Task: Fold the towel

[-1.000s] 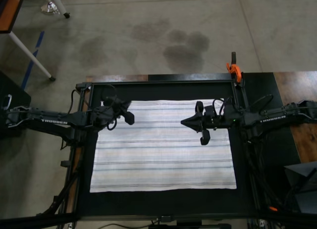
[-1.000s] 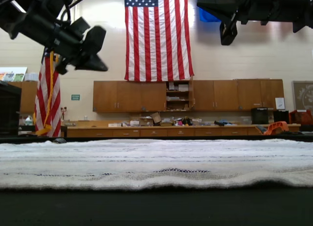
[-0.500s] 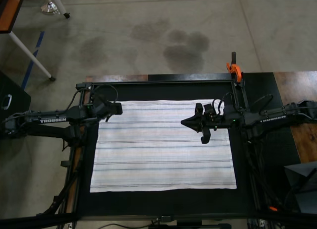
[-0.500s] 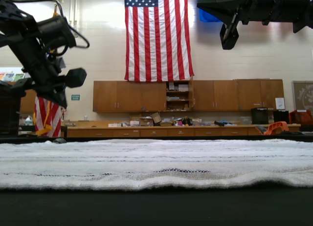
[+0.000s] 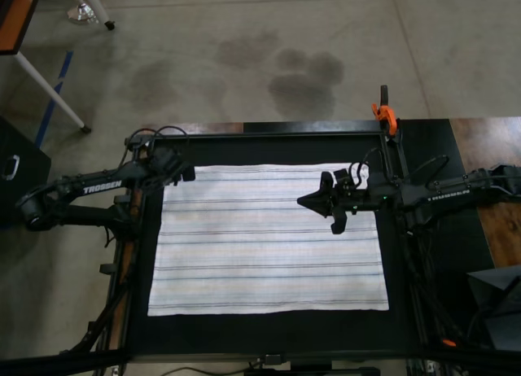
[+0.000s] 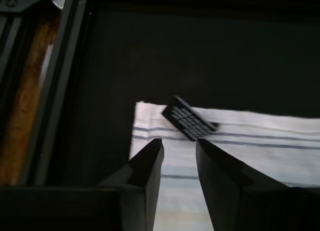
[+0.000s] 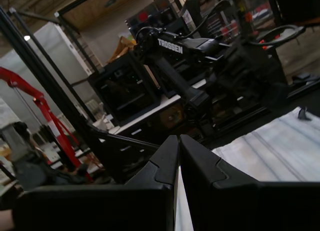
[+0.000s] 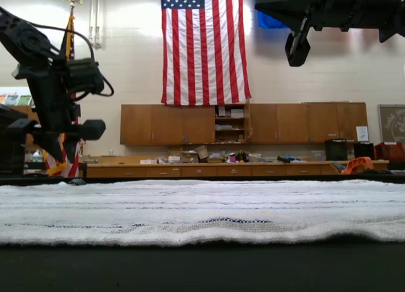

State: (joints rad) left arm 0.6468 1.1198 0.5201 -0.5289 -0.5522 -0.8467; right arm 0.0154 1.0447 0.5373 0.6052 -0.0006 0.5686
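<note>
The towel [image 5: 269, 238] lies flat and spread out on the black table [image 5: 269, 335], white with fine stripes running left to right in the top view. My left gripper [image 5: 182, 172] sits at the towel's far left corner, low over it. Its fingers [image 6: 150, 161] stand slightly open, just short of the corner and its black label [image 6: 189, 123]. My right gripper [image 5: 312, 201] hangs high over the towel's far right part, shut with nothing held; the right wrist view shows the fingertips [image 7: 170, 143] pressed together. In the exterior view the towel [image 8: 202, 210] fills the foreground.
An orange clamp [image 5: 384, 113] grips the table frame at the far right corner. A wooden surface [image 5: 496, 221] and a dark box [image 5: 496, 307] lie at the top view's right. A white-legged table [image 5: 41, 75] stands on the floor at upper left.
My left arm has swung back from over the towel to its far left corner and come down lower. The right arm has barely moved.
</note>
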